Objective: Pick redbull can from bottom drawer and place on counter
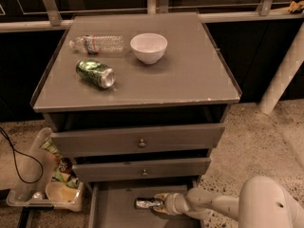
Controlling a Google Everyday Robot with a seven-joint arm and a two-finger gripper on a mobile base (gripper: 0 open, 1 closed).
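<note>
The redbull can [148, 203] lies on its side on the floor of the open bottom drawer [114, 209], its silver end pointing left. My gripper [160, 204] reaches into the drawer from the right, low in the camera view, and is at the can's right end, with the white arm [223, 205] behind it. The counter [190, 75] is the grey cabinet top above, with a thin raised rim.
On the counter lie a green can [95, 73] on its side, a clear plastic bottle [97, 43] and a white bowl [148, 47]. Two upper drawers with round knobs [141, 143] are slightly open. A plastic bin [42, 186] of items sits on the floor at left.
</note>
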